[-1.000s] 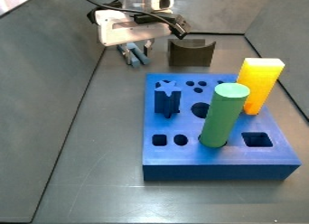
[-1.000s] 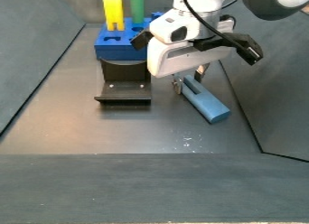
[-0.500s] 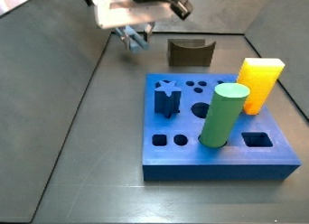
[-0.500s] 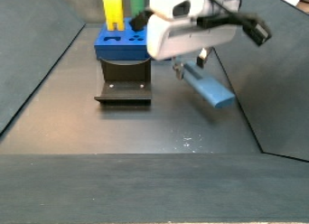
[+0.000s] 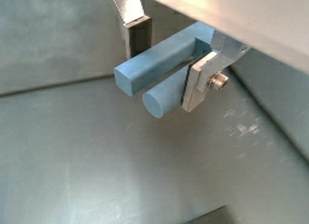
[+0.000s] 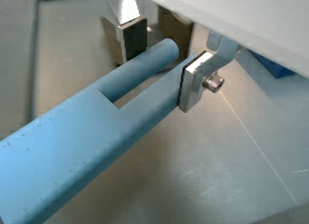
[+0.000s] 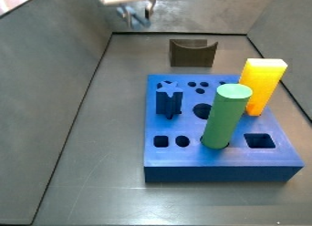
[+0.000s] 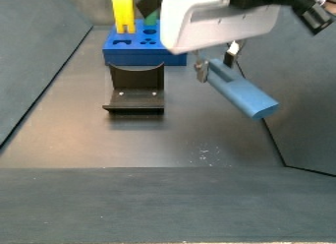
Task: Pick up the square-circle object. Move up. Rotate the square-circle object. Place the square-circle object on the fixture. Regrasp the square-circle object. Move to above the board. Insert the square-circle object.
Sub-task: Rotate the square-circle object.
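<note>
Dark grey floor point(image 7: 86, 166), walled at sides. Blue board point(image 7: 220, 152) sits on floor. Fixture point(image 7: 192, 53) on floor just behind board, apart from it. Gripper point(image 8: 217, 63) raised off floor, closed on blue-grey peg point(image 8: 241, 91), beside fixture point(image 8: 134, 96).

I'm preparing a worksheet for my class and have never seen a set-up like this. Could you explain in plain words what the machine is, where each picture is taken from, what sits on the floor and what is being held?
This is a robot arm with one end effector: two flat silver fingers that pinch things. Two pictures come from cameras on the arm's wrist, looking along the fingers. The other two come from cameras fixed beside the work area.

On the dark floor lies the board, a thick blue block with shaped holes. A green cylinder and a yellow block stand in it. Beyond it is the fixture, a small dark notched block.

The end effector, raised above the floor, is shut on the square-circle object, a slim blue-grey peg that lies about level in the fingers.
</note>
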Tool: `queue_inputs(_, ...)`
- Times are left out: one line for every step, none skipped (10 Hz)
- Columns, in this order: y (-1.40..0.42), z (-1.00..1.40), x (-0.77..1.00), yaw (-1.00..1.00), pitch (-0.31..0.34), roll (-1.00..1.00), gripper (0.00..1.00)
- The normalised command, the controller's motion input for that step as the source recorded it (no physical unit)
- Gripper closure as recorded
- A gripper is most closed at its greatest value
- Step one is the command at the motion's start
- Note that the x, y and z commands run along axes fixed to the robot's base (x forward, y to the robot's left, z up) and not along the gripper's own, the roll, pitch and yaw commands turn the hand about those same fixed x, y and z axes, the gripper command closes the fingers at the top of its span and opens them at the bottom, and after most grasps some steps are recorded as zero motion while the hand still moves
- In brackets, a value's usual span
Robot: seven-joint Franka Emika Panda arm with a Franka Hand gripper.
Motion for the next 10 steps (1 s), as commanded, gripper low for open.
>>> queue_inputs(0.0,0.0,0.0,-1.0,0.0,0.0,1.0)
queue_inputs(-0.06,-0.14,0.01,-1.0,-0.001,0.0,1.0)
queue_inputs(-0.03,-0.11,0.02,-1.0,-0.002,0.0,1.0)
queue_inputs(-0.01,-0.06,0.02,-1.0,-0.002,0.0,1.0)
queue_inputs(-0.01,-0.05,0.02,-1.0,-0.002,0.0,1.0)
queue_inputs(0.0,-0.05,0.02,-1.0,-0.002,0.0,1.0)
queue_inputs(0.0,-0.04,0.02,-1.0,-0.003,0.0,1.0)
queue_inputs(0.0,-0.04,0.02,-1.0,-0.003,0.0,1.0)
queue_inputs(0.01,-0.04,0.02,-1.0,-0.003,0.0,1.0)
queue_inputs(0.01,-0.04,0.02,-1.0,-0.003,0.0,1.0)
